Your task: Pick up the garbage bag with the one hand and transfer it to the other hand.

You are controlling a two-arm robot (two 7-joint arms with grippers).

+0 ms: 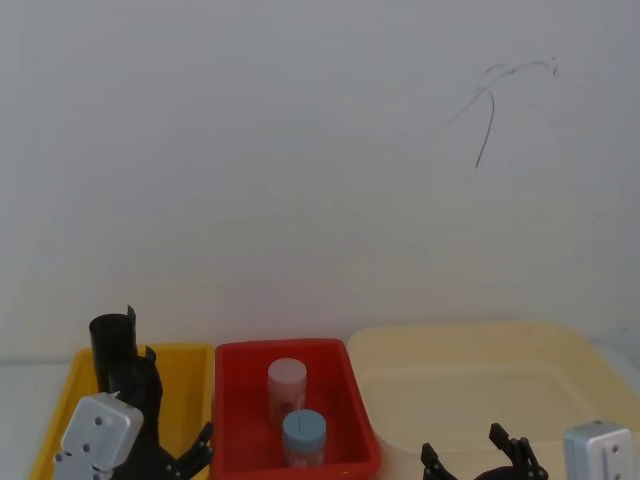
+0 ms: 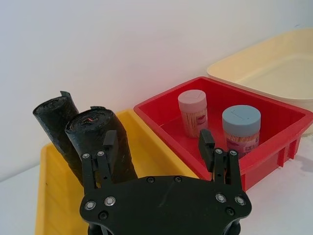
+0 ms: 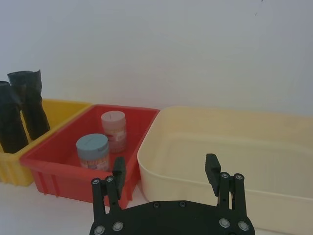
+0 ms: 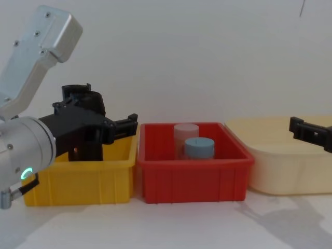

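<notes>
While the garbage bag [image 2: 100, 142] stands on end in the yellow bin [image 2: 54, 196], touching a slimmer roll [image 2: 53, 115], the left gripper [image 2: 157, 139] hovers just before it, jaws wide and empty. By the cream tub [image 3: 220, 115], the right gripper [image 3: 165, 164] hangs equally wide, holding nothing.
</notes>
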